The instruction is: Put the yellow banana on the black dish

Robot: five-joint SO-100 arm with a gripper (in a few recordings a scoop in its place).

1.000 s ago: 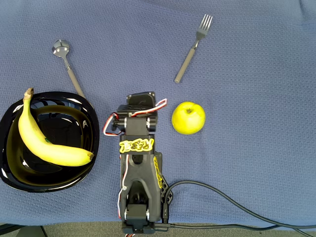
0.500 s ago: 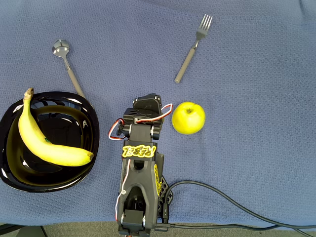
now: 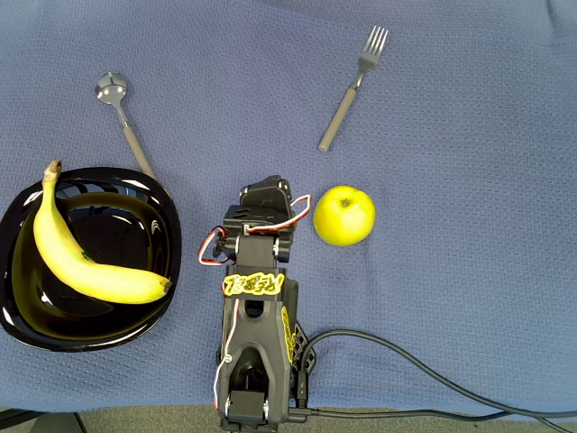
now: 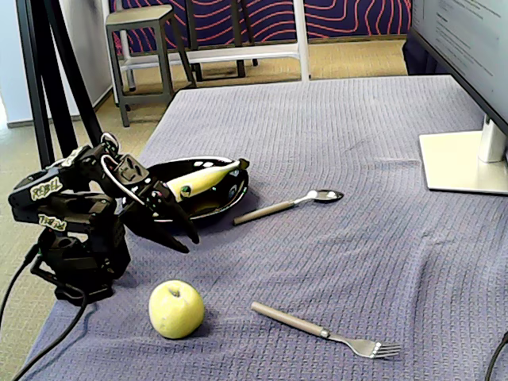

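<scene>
The yellow banana lies curved inside the black dish at the left of the overhead view, its stem on the far rim. From the side, the banana rests in the dish. My gripper hangs folded low over the cloth just in front of the dish, clear of it. Its fingers stand slightly apart with nothing between them. From above, the wrist covers the fingers.
A yellow-green apple sits just right of the wrist. A spoon lies by the dish's far edge and a fork farther right. A monitor foot stands on the blue cloth. A cable trails from the arm base.
The arm has barely moved and the wrist has swung slightly toward the apple. Banana and dish have not moved.
</scene>
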